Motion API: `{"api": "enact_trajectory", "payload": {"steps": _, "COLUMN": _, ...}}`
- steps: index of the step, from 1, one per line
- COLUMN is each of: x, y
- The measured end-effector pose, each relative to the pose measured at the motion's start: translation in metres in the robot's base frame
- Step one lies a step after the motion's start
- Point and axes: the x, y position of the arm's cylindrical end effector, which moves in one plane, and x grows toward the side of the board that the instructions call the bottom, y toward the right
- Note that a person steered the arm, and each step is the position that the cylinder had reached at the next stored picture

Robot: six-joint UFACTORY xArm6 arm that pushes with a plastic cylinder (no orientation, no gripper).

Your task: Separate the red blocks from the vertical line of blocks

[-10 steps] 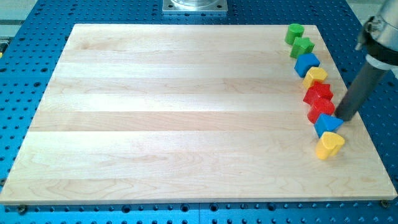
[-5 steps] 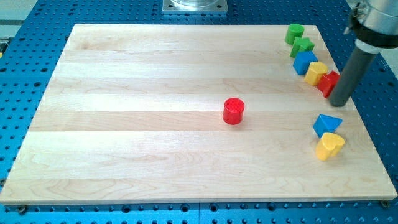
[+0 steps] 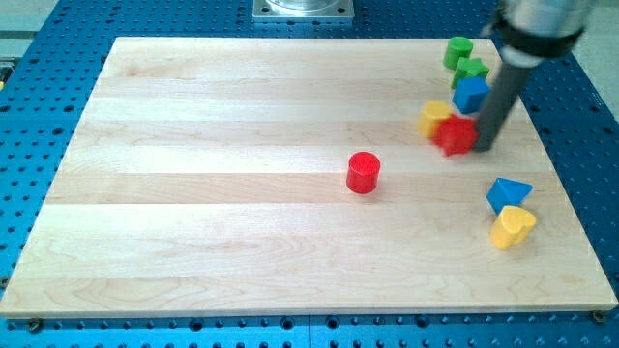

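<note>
Pale wooden board [image 3: 242, 193], blue pegboard [image 3: 58, 58]

Pale wooden board [image 3: 242, 193], planks running across the view; blue perforated table [image 3: 39, 145] surrounding it on all sides; grey metal mount [image 3: 303, 9] at the view's top, just beyond the board's edge.

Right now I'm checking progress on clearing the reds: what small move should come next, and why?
Probably keep pushing my tip toward the view's left: the blurred red block sits against it, touching the yellow block, while the red cylinder already stands clear.
</note>
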Motion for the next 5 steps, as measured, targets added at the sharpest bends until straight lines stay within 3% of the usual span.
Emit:
{"api": "enact_trajectory", "payload": {"steps": 1, "x": -0.007, "y": -0.047}}
{"api": "enact_trajectory", "payload": {"steps": 2, "x": -0.040, "y": -0.025}}
{"api": "enact_trajectory", "payload": {"steps": 4, "x": -0.005, "y": -0.127}}
{"api": "enact_trajectory", "payload": {"steps": 5, "x": 0.016, "y": -0.129}}
